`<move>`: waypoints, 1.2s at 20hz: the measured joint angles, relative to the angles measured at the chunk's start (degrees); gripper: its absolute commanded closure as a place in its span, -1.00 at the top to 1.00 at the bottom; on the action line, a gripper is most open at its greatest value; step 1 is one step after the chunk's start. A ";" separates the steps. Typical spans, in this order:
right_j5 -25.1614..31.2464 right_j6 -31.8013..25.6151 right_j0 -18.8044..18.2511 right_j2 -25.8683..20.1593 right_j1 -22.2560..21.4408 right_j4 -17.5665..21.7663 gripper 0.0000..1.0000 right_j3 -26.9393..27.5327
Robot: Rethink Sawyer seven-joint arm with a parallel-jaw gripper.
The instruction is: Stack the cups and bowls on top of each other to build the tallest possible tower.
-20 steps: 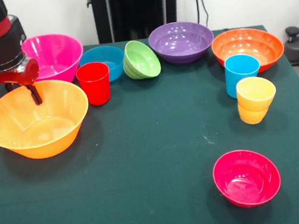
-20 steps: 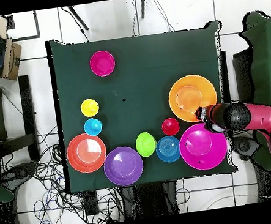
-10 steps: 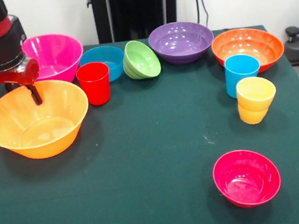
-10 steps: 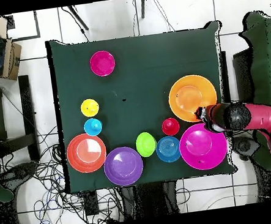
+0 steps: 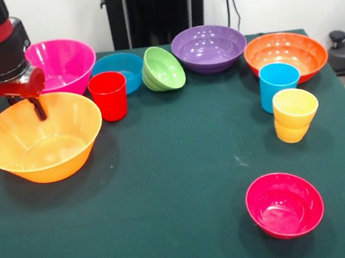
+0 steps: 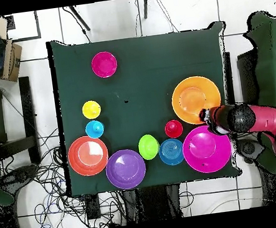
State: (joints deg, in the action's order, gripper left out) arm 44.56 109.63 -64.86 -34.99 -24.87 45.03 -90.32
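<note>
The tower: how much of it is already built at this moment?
Nothing is stacked yet: every cup and bowl sits separately on the table. The gripper is at the rim of the yellow-orange bowl, one finger inside it. All stacking remains, including the crimson-pink bowl.

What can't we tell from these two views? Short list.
- Claw state: in the front view only one dark finger shows, inside the yellow-orange bowl at its far rim; the red claw body hides the rest. Overhead, the arm covers it.
- Whether it grips that rim: cannot tell.
- Blue bowl: front part hidden by the red cup and green bowl, front view.
</note>
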 measured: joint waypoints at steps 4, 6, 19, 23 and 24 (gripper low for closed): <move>-0.14 0.01 -0.02 -0.43 -0.24 -0.18 -1.00 0.22; -0.52 0.00 -0.01 -1.30 -0.87 -0.23 -1.00 0.56; -0.58 0.00 -0.02 -1.68 -1.11 -0.17 -1.00 0.56; -0.58 0.00 -0.01 -1.73 -1.22 -0.17 -1.00 0.55; -0.58 0.00 0.01 -1.74 -1.28 -0.17 -1.00 0.55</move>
State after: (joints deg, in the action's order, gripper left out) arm 43.98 109.63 -64.85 -36.73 -26.15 44.87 -89.78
